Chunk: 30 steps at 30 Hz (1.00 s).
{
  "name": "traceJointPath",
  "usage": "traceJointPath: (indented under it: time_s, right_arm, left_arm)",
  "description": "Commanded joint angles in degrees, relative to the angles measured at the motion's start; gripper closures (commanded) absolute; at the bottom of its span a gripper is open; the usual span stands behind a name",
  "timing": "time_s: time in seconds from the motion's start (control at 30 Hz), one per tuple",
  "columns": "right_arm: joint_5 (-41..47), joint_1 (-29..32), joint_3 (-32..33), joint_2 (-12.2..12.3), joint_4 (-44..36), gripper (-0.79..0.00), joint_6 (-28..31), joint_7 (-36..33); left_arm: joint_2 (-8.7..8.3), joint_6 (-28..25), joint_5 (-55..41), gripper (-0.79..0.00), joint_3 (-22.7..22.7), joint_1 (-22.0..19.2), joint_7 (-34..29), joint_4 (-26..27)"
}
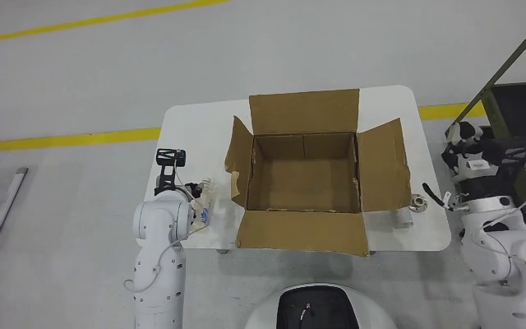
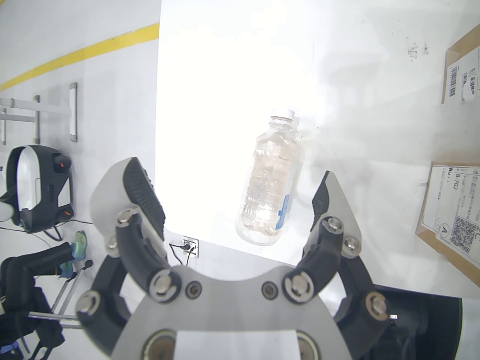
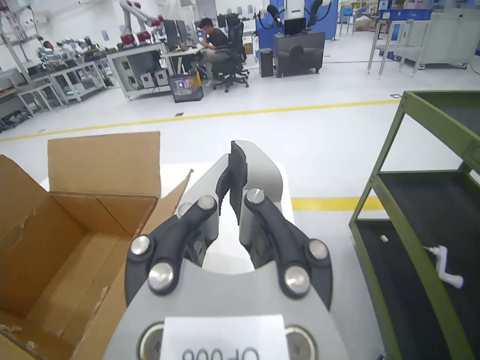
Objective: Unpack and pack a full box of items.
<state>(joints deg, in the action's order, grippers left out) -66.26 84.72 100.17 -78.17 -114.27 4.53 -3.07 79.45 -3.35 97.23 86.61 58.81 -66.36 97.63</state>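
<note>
- Starting at the left gripper (image 2: 230, 181): its fingers (image 2: 144, 192) are spread wide with nothing in them. It hangs over a water bottle (image 2: 268, 177), which sits closer to one finger than the other.
- The water bottle lies on its side on the white table (image 1: 197, 123), off to the left of the cardboard box (image 1: 304, 177) and apart from its left flap. The white cap (image 2: 284, 113) points away from the gripper.
- Handling guess: thin clear plastic, so it'll dent if squeezed hard. It's smooth and round, so it could roll or slip. I can't tell how full it is, so the weight is anyone's guess.
- I'd grab it across the ribbed middle, not the neck or cap.
- Labels: the bottle has a blue label (image 2: 284, 209) near its base, too small to make out. The box's left flap carries white stickers (image 2: 455, 204) with barcodes and a square code.
- The right gripper (image 3: 234, 177) is pressed together on nothing. It's out to the right of the box, past the right flap.
- The box itself is open, all four flaps folded out, and the floor looks bare. So I'd say the unpacking is done and packing comes next.
- Just off the box's right flap there's a small ring-shaped thing (image 1: 417, 201); can't tell what it is.
- A green cart (image 3: 393, 174) stands farther right of the box.
</note>
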Motion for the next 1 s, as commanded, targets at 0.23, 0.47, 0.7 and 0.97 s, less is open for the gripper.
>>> traceJointPath:
  time_s: [0.23,0.47,0.7,0.97]
  right_arm:
    - [3.35,-2.05,-3.56,0.0,0.57,0.0,0.43,-3.44]
    - [4.59,-2.86,-3.78,0.11,1.62,0.0,-1.25,-5.19]
    - [4.3,-3.68,-5.12,0.19,1.78,0.0,-1.98,-5.88]
    - [4.58,-4.11,-6.03,0.41,1.59,0.0,-0.96,-7.05]
  left_arm:
    - [-0.15,-1.22,-1.61,-0.785,1.03,1.12,0.81,-0.31]
    - [-1.26,-13.21,-7.88,-0.785,5.45,0.71,-11.42,-1.52]
    - [-2.11,-20.18,-9.32,-0.785,2.34,-0.98,-14.41,-4.76]
    - [-2.11,-20.18,-9.32,-0.785,2.34,-0.98,-14.41,-4.76]
